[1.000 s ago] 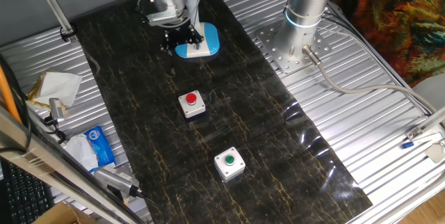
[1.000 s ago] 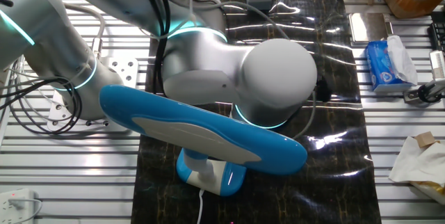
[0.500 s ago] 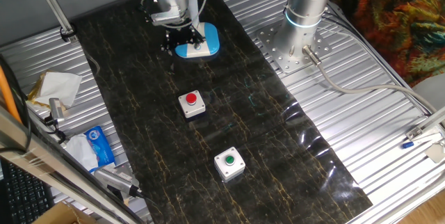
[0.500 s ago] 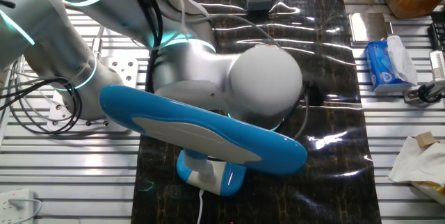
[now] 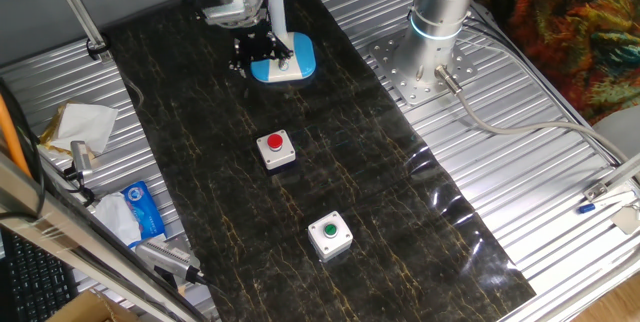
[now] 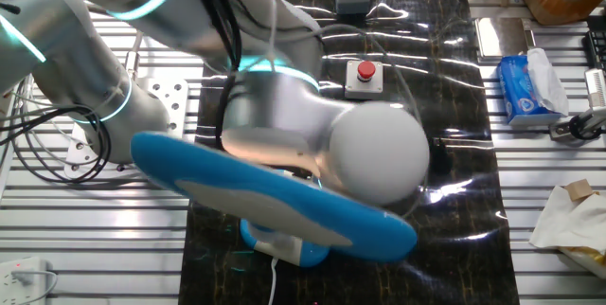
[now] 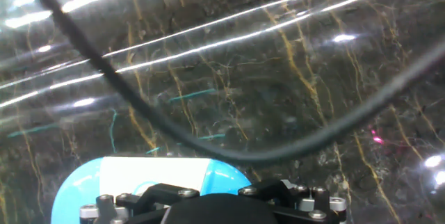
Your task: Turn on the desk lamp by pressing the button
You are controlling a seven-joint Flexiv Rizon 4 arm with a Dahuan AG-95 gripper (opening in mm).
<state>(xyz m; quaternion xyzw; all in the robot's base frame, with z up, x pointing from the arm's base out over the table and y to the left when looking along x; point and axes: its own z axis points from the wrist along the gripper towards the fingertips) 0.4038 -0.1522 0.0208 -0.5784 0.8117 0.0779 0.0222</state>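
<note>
Arm barely moved; end effector [image 5: 262,54] atop desk lamp [image 5: 291,60] base, fingers open.

Looks like a robot lab: ribbed metal worktop [image 5: 560,177], dark marble-look mat [image 5: 340,177], red push-button box [image 5: 276,149], green push-button box [image 5: 329,235], loose cables [image 6: 38,144].

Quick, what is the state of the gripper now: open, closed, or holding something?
Gripper: it sits over the desk lamp base, and it is open.
</note>
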